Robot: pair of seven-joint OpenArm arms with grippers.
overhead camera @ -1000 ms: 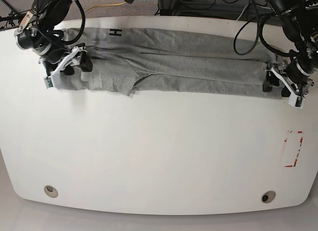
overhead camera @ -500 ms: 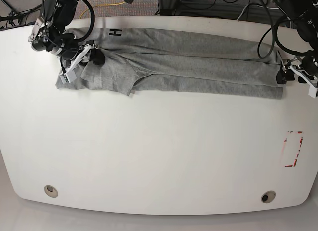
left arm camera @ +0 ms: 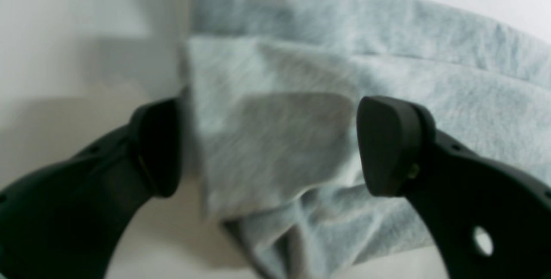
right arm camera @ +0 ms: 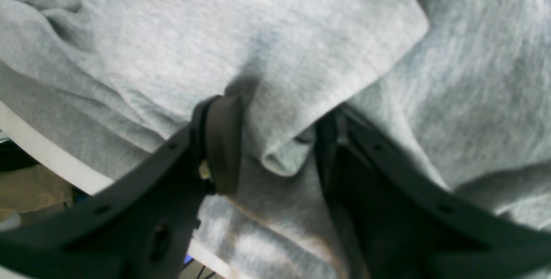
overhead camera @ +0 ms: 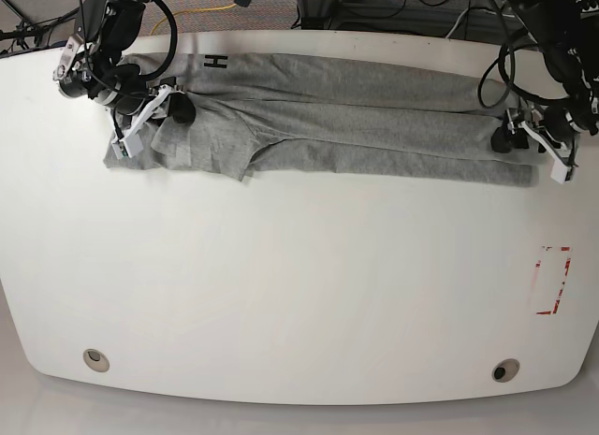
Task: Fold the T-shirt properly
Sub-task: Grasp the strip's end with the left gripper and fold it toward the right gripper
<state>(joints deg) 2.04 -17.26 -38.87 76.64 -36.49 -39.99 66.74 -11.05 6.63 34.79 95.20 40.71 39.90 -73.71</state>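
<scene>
The grey T-shirt [overhead camera: 356,126] lies folded into a long strip across the back of the white table [overhead camera: 281,295], a black letter H [overhead camera: 217,62] showing near its left end. At that left end my right gripper [overhead camera: 150,112] sits on the sleeve area; in the right wrist view a bunched fold of the T-shirt [right arm camera: 172,33] is pinched in the right gripper [right arm camera: 275,145]. At the strip's right end my left gripper [overhead camera: 529,140] hovers. In the left wrist view the left gripper [left arm camera: 267,145] stands wide open over a corner of the T-shirt [left arm camera: 387,55], holding nothing.
A red tape mark [overhead camera: 552,281] is on the table at the right. Two round holes [overhead camera: 94,359] [overhead camera: 505,370] sit near the front edge. Cables [overhead camera: 449,23] hang behind the table's back edge.
My right gripper moved down and inward over the shirt's left end and closed on a fold. My left gripper opened, drew away to the right, then came back to the strip's end.
</scene>
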